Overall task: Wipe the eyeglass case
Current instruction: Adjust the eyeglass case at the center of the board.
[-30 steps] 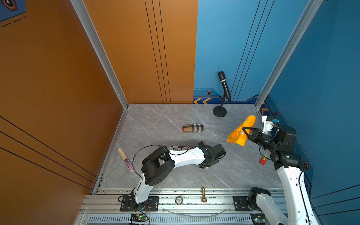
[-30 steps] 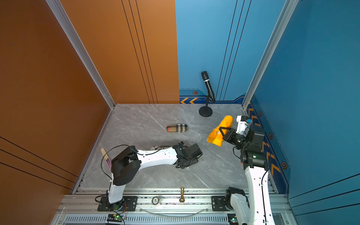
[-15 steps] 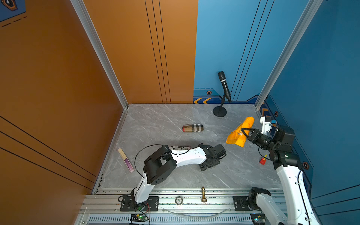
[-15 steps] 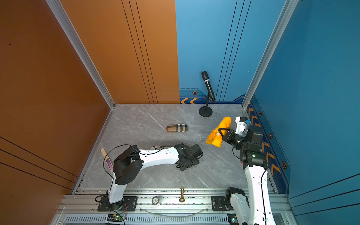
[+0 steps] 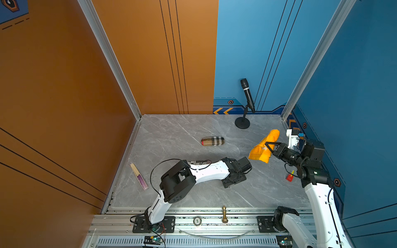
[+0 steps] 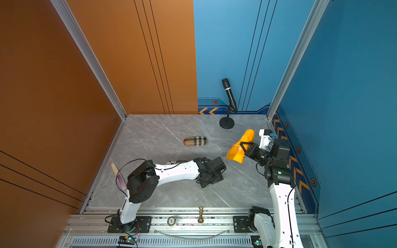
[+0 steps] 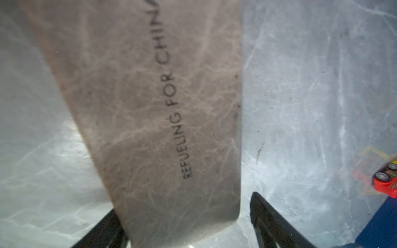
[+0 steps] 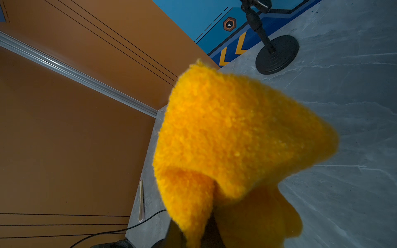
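The eyeglass case [image 7: 154, 111], grey-brown leather with printed words, lies flat on the marble between the jaws of my left gripper [image 7: 184, 203]. The gripper is open, with a clear gap between one finger [image 7: 264, 212] and the case. In both top views the left gripper [image 5: 233, 182] [image 6: 209, 179] points down at the table. What looks like the case's far end [image 5: 200, 162] shows behind the forearm. My right gripper [image 5: 268, 146] [image 6: 243, 146] is shut on a fluffy orange cloth [image 5: 257, 153] [image 8: 236, 133], held above the table at the right.
A plaid case [image 5: 212, 141] lies mid-table. A microphone on a round stand [image 5: 245, 103] stands at the back. A red toy car [image 5: 289, 177] [image 7: 385, 182] sits by the right wall. Wooden sticks [image 5: 139, 176] lie near the left wall. A gold chess piece [image 5: 224, 214] stands on the front rail.
My left gripper's jaws have spread apart off the case. The right arm has carried the orange cloth slightly leftward.
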